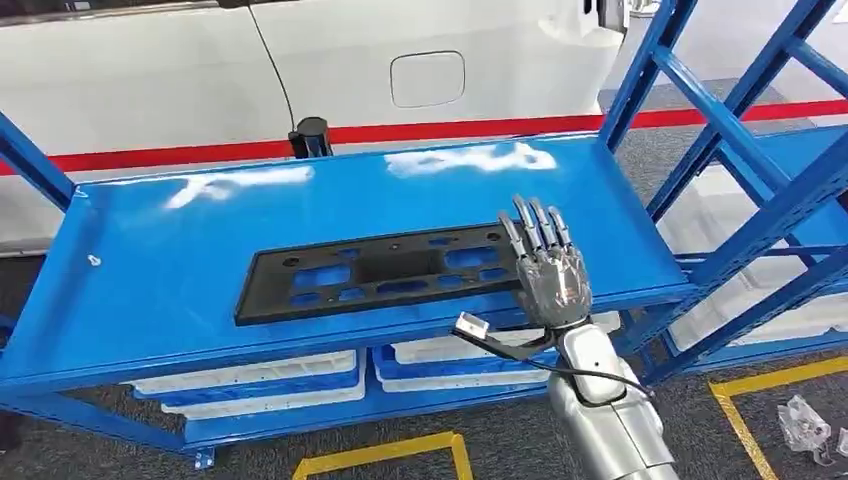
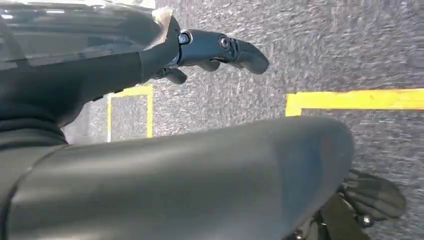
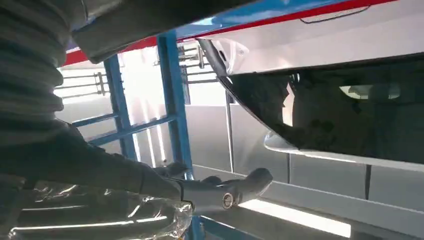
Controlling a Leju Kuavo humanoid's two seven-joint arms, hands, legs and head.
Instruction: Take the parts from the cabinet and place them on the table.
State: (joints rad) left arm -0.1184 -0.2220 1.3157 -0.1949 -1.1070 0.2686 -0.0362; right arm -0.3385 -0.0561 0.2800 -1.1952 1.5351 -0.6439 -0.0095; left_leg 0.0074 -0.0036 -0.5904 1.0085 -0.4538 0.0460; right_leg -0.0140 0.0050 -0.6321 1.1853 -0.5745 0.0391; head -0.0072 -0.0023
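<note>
A glossy blue metal shelf [image 1: 200,290] on a blue steel rack carries a flat black plastic panel with rectangular cut-outs [image 1: 380,272], lying lengthwise near the front edge. On the lower shelf sit white plastic trays [image 1: 250,385], above grey carpeted floor [image 1: 500,440] marked with yellow tape.

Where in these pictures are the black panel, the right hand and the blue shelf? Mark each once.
black panel [image 1: 375,272]: head view, on its flat middle.
right hand [image 1: 548,270]: head view, on the back of the hand.
blue shelf [image 1: 180,250]: head view, on bare shelf surface.
</note>
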